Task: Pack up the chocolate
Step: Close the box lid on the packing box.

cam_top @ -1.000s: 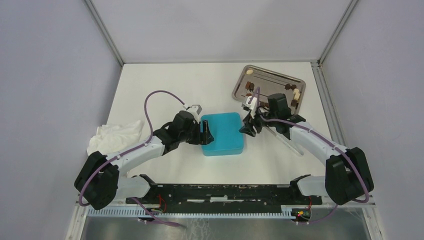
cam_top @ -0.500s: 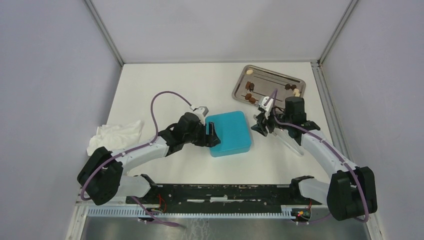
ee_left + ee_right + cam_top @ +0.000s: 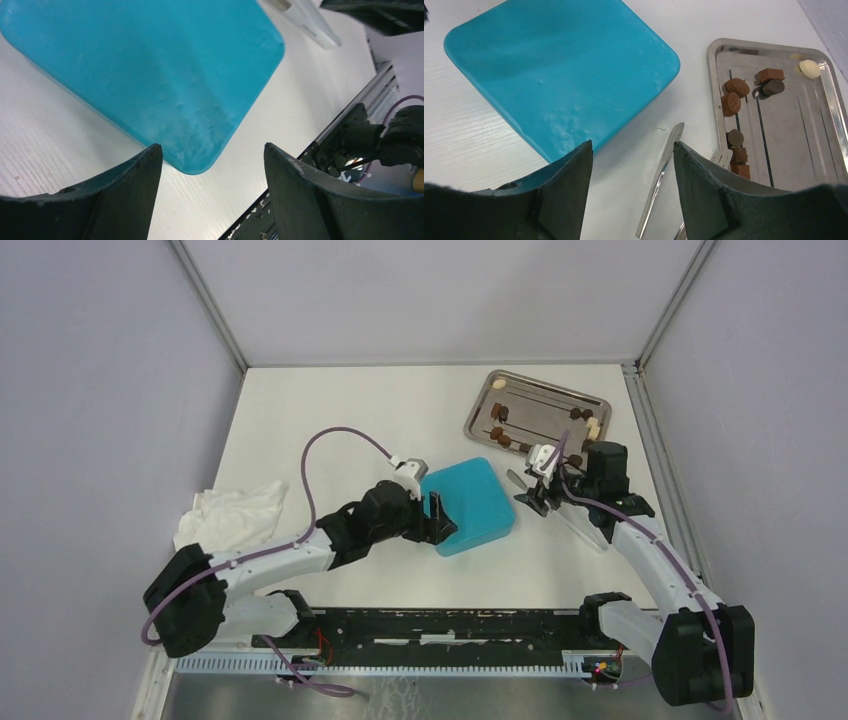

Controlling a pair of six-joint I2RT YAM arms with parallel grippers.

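The closed teal box [image 3: 470, 502] lies mid-table, turned at an angle, its plain lid up. My left gripper [image 3: 441, 519] is open at the box's near-left corner; in the left wrist view the box corner [image 3: 197, 160] sits just ahead of the open left gripper [image 3: 212, 150]. My right gripper [image 3: 534, 498] is open and empty, just right of the box, above the metal tweezers [image 3: 663, 172]. Small brown chocolates [image 3: 734, 95] and a cream one [image 3: 808, 68] lie on the steel tray [image 3: 560, 398]. The box also shows in the right wrist view [image 3: 559, 75].
A crumpled white cloth [image 3: 232, 512] lies at the left. The tweezers [image 3: 575, 523] lie on the table between the box and the tray, under the right arm. The tray's rim [image 3: 711, 75] is close to the tweezers' tips. Grey walls enclose the table.
The teal box has slid right and turned, with my left gripper following at its left edge. My right gripper has drawn back to the right, away from the box, over the tweezers.
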